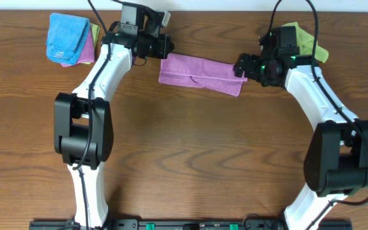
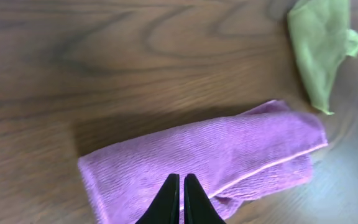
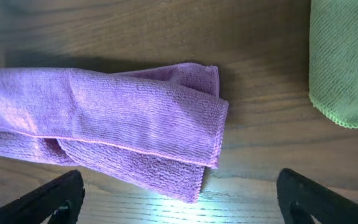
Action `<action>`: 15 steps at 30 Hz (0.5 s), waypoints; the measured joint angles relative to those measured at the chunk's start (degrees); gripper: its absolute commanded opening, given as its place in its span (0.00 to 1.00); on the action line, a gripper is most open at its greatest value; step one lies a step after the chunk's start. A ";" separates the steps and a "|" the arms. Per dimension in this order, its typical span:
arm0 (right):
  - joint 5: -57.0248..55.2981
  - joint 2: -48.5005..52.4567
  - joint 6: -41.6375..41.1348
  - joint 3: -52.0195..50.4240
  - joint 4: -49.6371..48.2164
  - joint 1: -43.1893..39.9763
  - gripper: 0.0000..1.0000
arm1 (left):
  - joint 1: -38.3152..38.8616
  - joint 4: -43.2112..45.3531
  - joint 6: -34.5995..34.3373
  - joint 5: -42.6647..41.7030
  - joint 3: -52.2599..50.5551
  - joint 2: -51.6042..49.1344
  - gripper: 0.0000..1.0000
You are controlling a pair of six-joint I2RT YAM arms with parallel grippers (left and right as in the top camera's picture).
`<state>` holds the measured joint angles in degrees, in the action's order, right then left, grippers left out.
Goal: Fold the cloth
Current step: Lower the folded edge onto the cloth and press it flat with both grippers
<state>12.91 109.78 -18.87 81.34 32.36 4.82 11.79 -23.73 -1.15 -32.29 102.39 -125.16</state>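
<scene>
The lilac microfibre cloth lay folded into a long, soft strip on the wood-grain table, showing a fine ribbed weave and a stitched hem. At its left end the left gripper was clenched, its black tips pressed together over the fabric; whether they pinched any cloth could not be told. At its right end the right gripper gaped wide, holding nothing. A lime-green cloth lay just beyond that end, and a folded blue cloth sat well to the left.

Cloth between left tool and right tool
</scene>
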 measured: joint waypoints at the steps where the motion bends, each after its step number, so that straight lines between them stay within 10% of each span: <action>1: 0.00 0.00 0.07 0.00 0.02 0.00 0.97 | 0.00 -0.35 0.07 0.92 0.00 0.00 0.06; 2: -0.02 0.00 0.11 0.00 0.02 0.00 0.92 | 0.00 -0.57 0.13 1.49 -0.04 0.00 0.06; 4: -0.04 0.00 0.55 0.02 -0.02 0.00 0.13 | 0.00 -0.57 0.15 2.56 -0.04 -0.02 0.06; 5: -0.02 0.00 0.50 0.07 -0.04 0.00 0.01 | 0.00 -0.26 0.15 2.73 -0.04 -0.13 0.06; 15: -0.13 0.00 0.57 1.01 -0.63 0.00 0.01 | 0.92 -0.02 0.63 2.99 -0.24 -7.65 0.06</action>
<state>12.78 109.78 -18.31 82.35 31.73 4.82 12.71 -23.75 -0.51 -29.30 102.15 -132.81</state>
